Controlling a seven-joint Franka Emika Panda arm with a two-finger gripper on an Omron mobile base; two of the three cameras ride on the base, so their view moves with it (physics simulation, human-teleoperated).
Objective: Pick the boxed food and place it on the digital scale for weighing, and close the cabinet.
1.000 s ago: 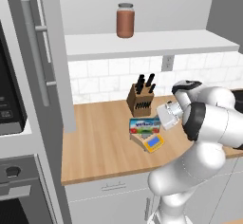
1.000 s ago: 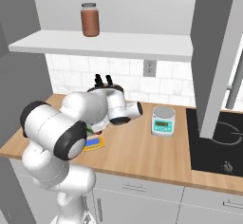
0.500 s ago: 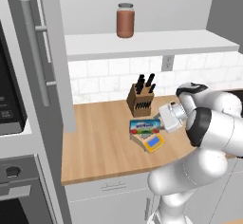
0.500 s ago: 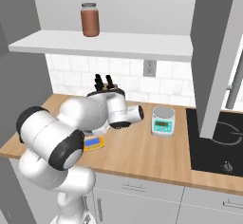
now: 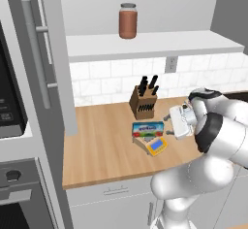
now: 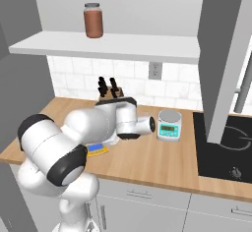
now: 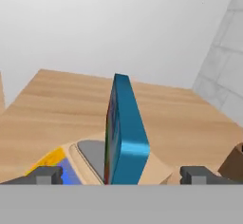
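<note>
At the far left of the left base view the cabinet point(image 5: 53, 53) stood open, its door swung out toward me with the long silver handle point(image 5: 36, 53) facing forward. On the white shelf point(image 5: 145, 43) inside sat a brown jar point(image 5: 128, 21), upright and alone. Below it, against the tiled wall, a knife block point(image 5: 144, 103) rested on the wooden desk point(image 5: 97, 150). Just in front of that block lay the digital scale point(image 5: 154, 145), tan-yellow with its blue panel toward the desk's front edge, and the boxed food point(image 5: 148, 128) was on top of it, covering part of the grey plate. Right beside the carton my hand point(image 5: 175, 122) hung with its fingers apart, gripping nothing; in the hand view the two dark fingertips point(image 7: 45, 174) flanked the blue carton with clear space on each side. From that tilted view the carton seemed to stand on edge on the plate, though I cannot be sure how squarely it sat. Farther right, in the right base view, a white scale point(image 6: 169, 125) with a teal display stood near the black cooktop point(image 6: 226, 147).
</note>
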